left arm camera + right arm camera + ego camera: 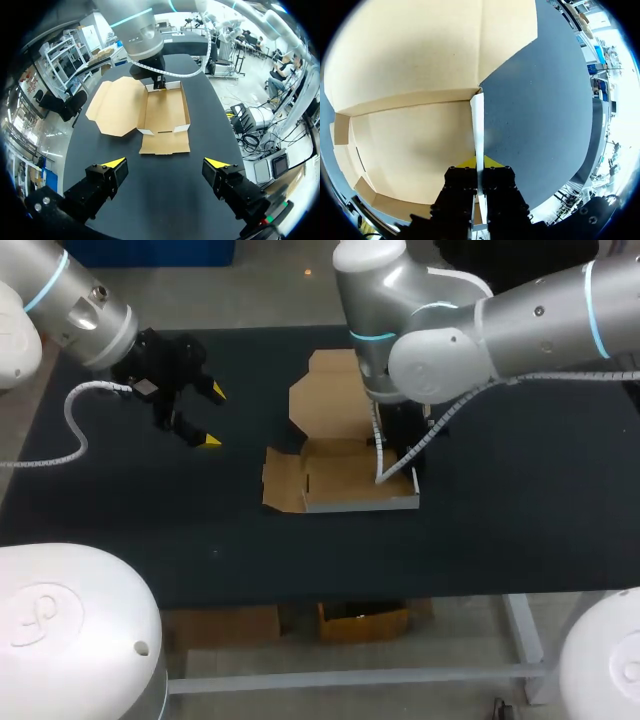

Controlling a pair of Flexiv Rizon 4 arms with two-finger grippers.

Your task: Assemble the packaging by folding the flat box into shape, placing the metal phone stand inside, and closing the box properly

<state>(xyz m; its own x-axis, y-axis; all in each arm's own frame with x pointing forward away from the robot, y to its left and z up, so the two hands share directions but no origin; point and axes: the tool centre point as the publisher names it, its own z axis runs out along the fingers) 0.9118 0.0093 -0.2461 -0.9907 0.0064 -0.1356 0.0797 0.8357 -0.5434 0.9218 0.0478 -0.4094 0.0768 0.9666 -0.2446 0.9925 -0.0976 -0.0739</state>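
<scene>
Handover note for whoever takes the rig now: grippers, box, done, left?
Right gripper: shut on a side wall of the box.
Left gripper: open, holding nothing, over the table to the box's left.
Done: walls partly up; lid lies open, one end flap flat.
Left: finish folding, put in the stand (not in view), close.

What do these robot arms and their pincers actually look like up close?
Both the left arm and right arm are thick, rounded silver-grey tubes with white joint caps and a light-blue ring. A white coiled cable runs alongside each toward the wrist. The left gripper and right gripper are blocky black, each with two fingers ending in bright yellow tips.
</scene>
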